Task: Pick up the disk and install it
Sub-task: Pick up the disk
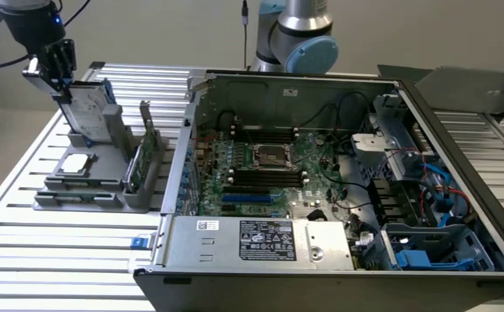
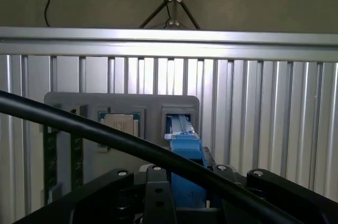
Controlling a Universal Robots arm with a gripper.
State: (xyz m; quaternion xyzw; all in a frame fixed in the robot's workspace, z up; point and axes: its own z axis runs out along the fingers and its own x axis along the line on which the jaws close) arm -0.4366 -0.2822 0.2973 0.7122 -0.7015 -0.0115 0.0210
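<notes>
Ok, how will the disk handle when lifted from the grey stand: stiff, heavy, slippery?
Probably stiff: the disk looks like a flat metal slab, so it should not flex. Likely heavy for its size; the gripper grips it near its upper edge, so it may swing. Its blue rail looks like smooth plastic, possibly slippery.

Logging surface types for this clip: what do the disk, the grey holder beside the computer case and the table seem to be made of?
The disk looks like bare silver-grey metal with a dull sheen; its blue side rails look like glossy plastic. The holder is uniform matt grey, likely plastic. The table is slatted bright metal, aluminium by the look.
</notes>
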